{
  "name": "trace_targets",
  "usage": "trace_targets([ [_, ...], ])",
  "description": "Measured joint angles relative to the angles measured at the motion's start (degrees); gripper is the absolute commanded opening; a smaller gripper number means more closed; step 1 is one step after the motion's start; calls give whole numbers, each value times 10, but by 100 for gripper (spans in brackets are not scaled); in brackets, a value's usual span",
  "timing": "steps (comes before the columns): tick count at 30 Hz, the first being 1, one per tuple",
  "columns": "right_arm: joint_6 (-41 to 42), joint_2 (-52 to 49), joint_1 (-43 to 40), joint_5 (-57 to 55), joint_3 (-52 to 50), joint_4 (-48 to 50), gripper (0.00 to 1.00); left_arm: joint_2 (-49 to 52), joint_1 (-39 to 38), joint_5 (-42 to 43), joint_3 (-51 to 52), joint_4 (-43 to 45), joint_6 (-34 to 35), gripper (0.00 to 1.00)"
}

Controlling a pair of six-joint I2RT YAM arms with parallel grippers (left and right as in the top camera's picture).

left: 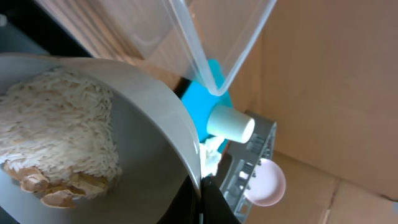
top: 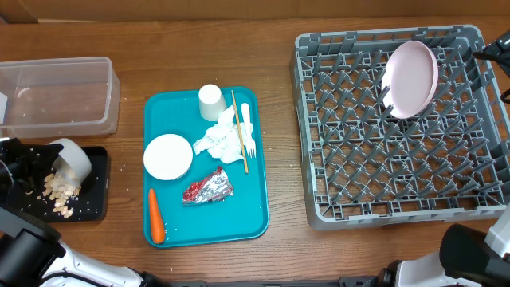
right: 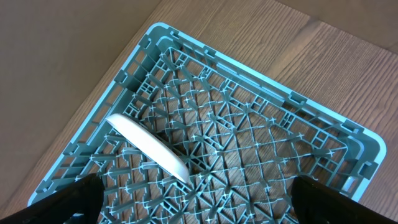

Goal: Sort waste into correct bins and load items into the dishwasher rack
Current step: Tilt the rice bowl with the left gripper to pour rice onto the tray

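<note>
Wooden table (top: 279, 48) fills the overhead view, and we record its contents from the left edge across.

At upper left sits the clear tub (top: 56, 96). Just below it, at the left edge, the left gripper (top: 44, 159) is clamped on the rim of the tipped bowl (top: 70, 155). The bowl's mouth is turned down toward the black tray (top: 96, 203) at lower left. Nuts (top: 60, 195) lie heaped on that tray directly under the bowl's lip. In the left wrist view we see more nuts and white rice (left: 56, 143) inside the bowl.

At centre lies the teal tray (top: 239, 215).
- The cup (top: 209, 102) stands at its top edge.
- The other bowl (top: 168, 156) rests at its left side.
- The napkin (top: 219, 143) is crumpled in the middle.
- The stick (top: 239, 131) runs top to bottom across the napkin's right side.
- The fork (top: 247, 127) lies just right of the stick, prongs toward the bottom of the frame.
- The wrapper (top: 209, 188) sits below the napkin.
- The carrot (top: 155, 215) lies lengthwise in the lower left corner.

At right stands the rack (top: 398, 159). The plate (top: 410, 78) stands on edge in its upper right part. The right gripper (right: 196, 186) hovers above the rack with its fingers spread wide and nothing between them.
</note>
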State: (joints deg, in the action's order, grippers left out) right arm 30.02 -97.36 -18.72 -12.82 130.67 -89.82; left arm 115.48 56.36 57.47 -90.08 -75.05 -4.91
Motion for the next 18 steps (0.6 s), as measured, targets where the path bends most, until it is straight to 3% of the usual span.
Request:
trace_targets([
  [18, 0, 0, 0, 0, 0, 0, 100, 0, 2, 74, 14, -5, -36, 4],
])
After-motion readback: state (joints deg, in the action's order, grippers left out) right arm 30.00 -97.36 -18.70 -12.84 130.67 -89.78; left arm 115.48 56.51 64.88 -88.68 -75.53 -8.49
